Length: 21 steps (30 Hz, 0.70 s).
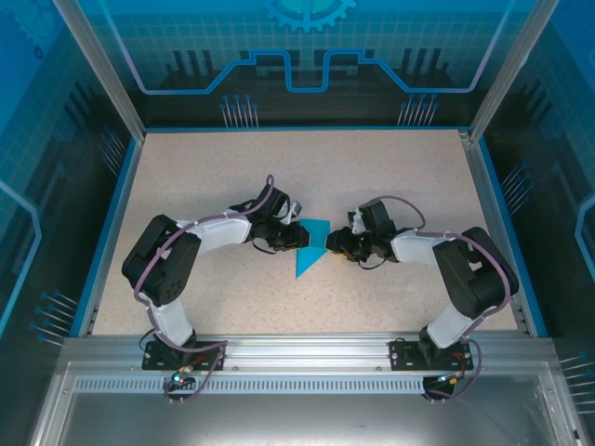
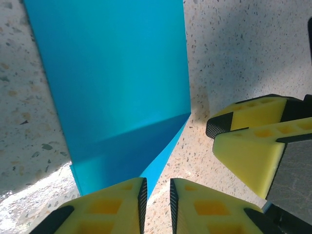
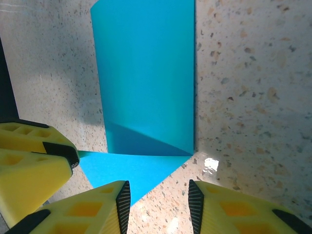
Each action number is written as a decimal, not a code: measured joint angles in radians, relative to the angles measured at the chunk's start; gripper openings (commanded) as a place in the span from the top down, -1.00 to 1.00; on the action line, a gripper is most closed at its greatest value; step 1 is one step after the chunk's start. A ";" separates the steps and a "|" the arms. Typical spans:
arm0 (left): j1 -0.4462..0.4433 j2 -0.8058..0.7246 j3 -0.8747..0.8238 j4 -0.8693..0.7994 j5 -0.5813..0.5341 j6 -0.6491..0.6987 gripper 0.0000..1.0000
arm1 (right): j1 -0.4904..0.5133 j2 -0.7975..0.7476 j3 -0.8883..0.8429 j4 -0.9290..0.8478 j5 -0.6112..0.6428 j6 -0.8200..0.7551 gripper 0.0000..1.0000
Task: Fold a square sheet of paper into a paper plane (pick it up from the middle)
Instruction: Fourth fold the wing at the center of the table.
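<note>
Paper: the square sheet of paper (image 1: 311, 243) lies flat about mid-tabletop (image 1: 204, 167), slightly nearer the near edge than the far one, between the two arms.
Shape: it is folded smaller than a square and tapers to a point toward the near edge.
Fold: a triangular flap is doubled over along a diagonal crease, and its face is in shadow.
Left fingers (image 2: 107, 209): low at the paper's left side, with a narrow gap that shows speckled tabletop. One tip overlaps the paper's edge; contact cannot be told.
Right fingers (image 3: 87, 209): low at the paper's right side, moderately apart with bare tabletop between them. The paper's corner lies just beside one pad, ungripped.
Facing: the two pairs point at each other, close together.
</note>
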 measured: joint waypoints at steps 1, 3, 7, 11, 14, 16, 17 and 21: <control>0.000 -0.001 0.000 -0.002 -0.002 0.000 0.51 | 0.001 0.001 0.000 0.000 0.000 0.000 0.20; 0.000 -0.006 0.000 -0.007 -0.002 0.004 0.52 | 0.002 0.002 0.000 0.000 0.000 0.000 0.20; 0.000 -0.010 0.004 -0.011 0.027 0.004 0.50 | 0.002 0.010 0.001 0.001 0.000 0.000 0.20; 0.000 -0.010 0.004 -0.002 0.079 0.005 0.49 | 0.002 0.013 0.001 0.001 0.000 0.005 0.19; 0.000 -0.010 0.004 -0.003 0.095 0.008 0.48 | 0.003 0.013 0.001 0.001 0.000 0.008 0.19; 0.000 -0.009 0.004 -0.003 0.097 0.013 0.48 | 0.003 0.016 0.002 0.002 0.000 0.009 0.19; 0.000 -0.009 0.004 -0.003 0.097 0.015 0.48 | 0.003 0.018 0.002 0.002 0.000 0.010 0.19; 0.000 0.007 0.014 -0.007 0.095 0.026 0.51 | 0.003 0.021 0.004 0.003 0.000 0.015 0.17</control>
